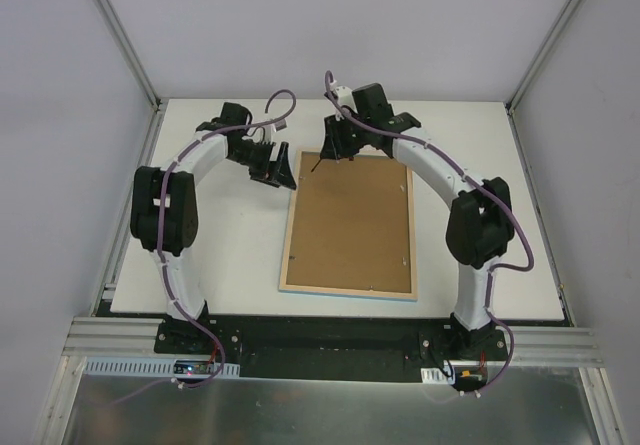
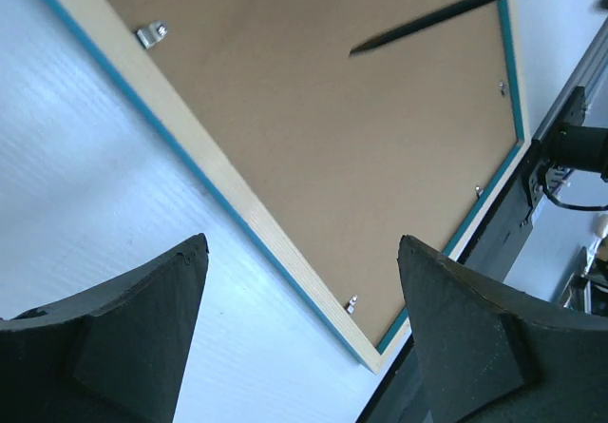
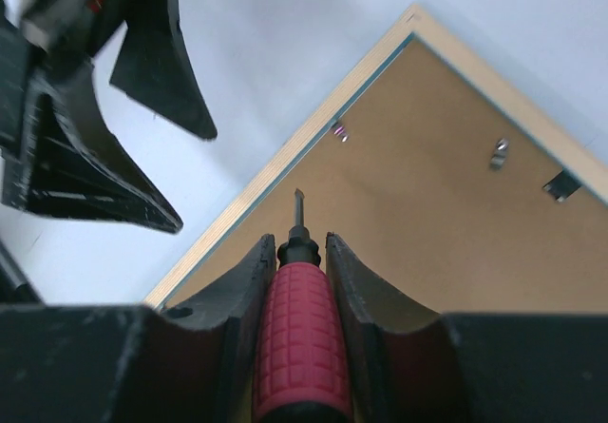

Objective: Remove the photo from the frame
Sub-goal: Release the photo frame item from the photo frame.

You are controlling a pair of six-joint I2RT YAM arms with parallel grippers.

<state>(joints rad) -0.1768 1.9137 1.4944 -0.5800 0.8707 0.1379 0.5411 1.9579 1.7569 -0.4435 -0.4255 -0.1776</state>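
The frame (image 1: 345, 291) lies face down on the white table, its pale wood rim (image 2: 209, 162) and blue edge showing around a brown backing board (image 1: 350, 220). The photo is hidden under that board. My right gripper (image 3: 300, 242) is shut on a red-handled screwdriver (image 3: 302, 337) above the board's far left corner; the black tip (image 3: 299, 200) points at the board close to the rim. My left gripper (image 2: 302, 242) hangs open beside the frame's far left corner (image 1: 278, 173), nothing between its fingers (image 3: 157, 62).
Small metal clips (image 2: 152, 33) (image 3: 499, 152) sit along the inside of the rim, and a dark hanger (image 3: 562, 185) on the far edge. White walls and metal posts close in the table; a black rail (image 1: 330, 340) runs along the near edge.
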